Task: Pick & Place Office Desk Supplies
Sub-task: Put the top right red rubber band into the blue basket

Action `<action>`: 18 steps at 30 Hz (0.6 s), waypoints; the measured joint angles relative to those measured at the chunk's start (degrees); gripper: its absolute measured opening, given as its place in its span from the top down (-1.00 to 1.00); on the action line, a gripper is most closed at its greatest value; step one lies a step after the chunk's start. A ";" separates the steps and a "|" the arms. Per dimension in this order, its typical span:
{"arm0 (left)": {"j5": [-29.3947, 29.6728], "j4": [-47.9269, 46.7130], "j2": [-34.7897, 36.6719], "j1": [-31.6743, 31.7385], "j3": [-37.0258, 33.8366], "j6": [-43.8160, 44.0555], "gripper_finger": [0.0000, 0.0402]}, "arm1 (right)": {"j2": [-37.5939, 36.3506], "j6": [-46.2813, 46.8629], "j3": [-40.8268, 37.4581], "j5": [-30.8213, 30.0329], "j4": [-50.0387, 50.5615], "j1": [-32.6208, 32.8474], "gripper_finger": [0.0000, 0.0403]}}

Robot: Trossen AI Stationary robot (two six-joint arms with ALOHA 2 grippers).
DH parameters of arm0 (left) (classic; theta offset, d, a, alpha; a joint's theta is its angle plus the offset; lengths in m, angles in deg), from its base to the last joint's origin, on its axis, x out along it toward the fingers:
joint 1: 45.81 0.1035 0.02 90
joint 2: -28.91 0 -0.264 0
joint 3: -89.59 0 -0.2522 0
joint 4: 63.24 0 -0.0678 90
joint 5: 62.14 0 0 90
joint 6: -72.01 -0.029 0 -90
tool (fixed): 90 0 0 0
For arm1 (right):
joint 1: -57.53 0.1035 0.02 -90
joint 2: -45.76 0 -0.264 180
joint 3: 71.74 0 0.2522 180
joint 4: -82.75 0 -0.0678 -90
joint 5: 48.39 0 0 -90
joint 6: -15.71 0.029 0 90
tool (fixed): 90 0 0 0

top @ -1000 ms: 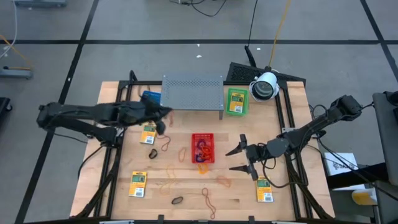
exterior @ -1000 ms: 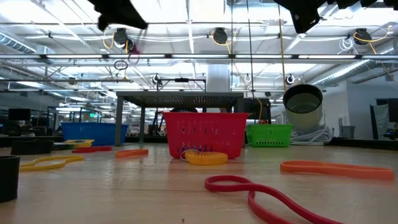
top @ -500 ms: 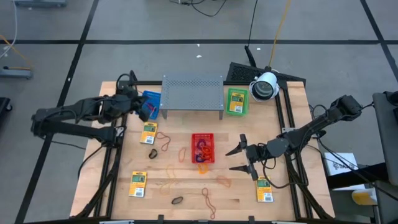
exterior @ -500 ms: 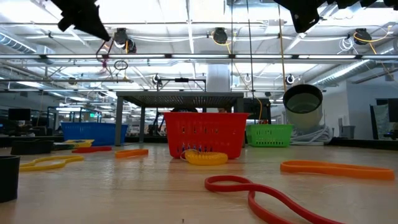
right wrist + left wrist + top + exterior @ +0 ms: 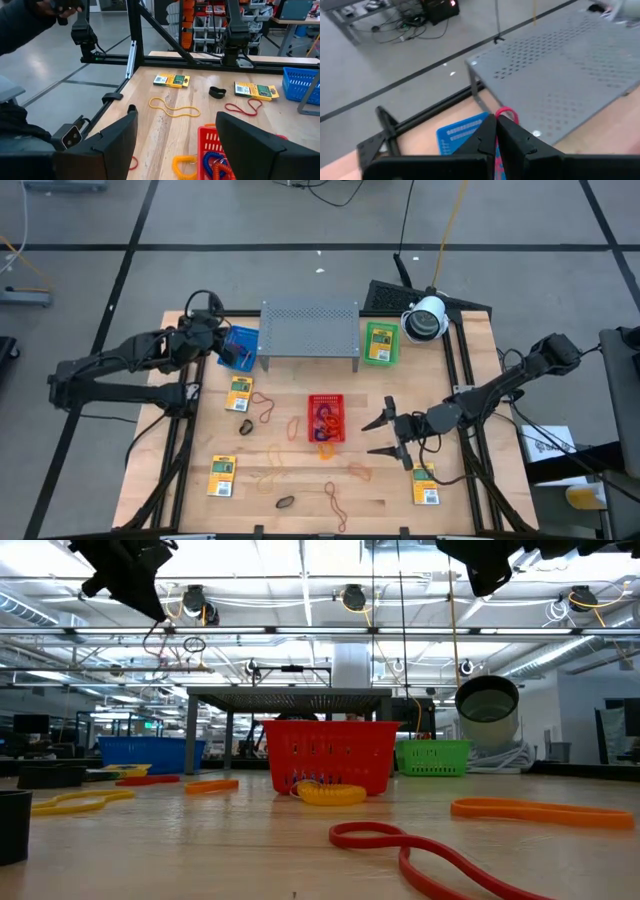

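Note:
My left gripper (image 5: 233, 356) is over the blue mesh basket (image 5: 244, 343) at the far left, shut on a thin red rubber band (image 5: 506, 115); the low view shows the gripper high up (image 5: 135, 580). My right gripper (image 5: 385, 436) stands open and empty above the table, right of the red basket (image 5: 325, 418), which holds several bands. Loose bands (image 5: 268, 411) and yellow-and-green packets (image 5: 240, 393) (image 5: 222, 477) (image 5: 426, 485) lie flat on the wood. One more packet sits in the green basket (image 5: 379, 343). My left gripper pinches the red rubber band between its two fingertips (image 5: 490, 127), which come slanting down from the table's left. A small loop of the band (image 5: 507, 113) sticks out past the tips. The rest (image 5: 160, 640) hangs slack below the gripper, clear of the blue basket.
The grey perforated rack (image 5: 310, 328) stands just right of the blue basket, close to my left gripper. A white round device (image 5: 426, 318) sits at the far right corner. Black bands (image 5: 245, 426) (image 5: 285, 502) lie among the loose ones. Black frame rails run along both table sides.
My left gripper has swung from the rack's near left corner toward the table's left and far edge, coming over the blue basket, and has tipped its fingers downward. The red band has travelled with it, hanging below. The right arm has kept still.

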State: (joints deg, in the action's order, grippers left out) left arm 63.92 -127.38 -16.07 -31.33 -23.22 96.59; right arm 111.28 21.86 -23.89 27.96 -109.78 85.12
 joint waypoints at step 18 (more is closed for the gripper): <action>0.05 -4.77 -0.02 6.17 0.00 -2.09 0.75 | 0.09 2.15 -0.02 -0.02 -0.63 -0.56 -0.28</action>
State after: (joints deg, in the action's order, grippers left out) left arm 63.96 -132.15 -16.09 -25.16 -23.22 94.50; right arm 111.37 24.00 -23.92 27.94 -110.41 84.56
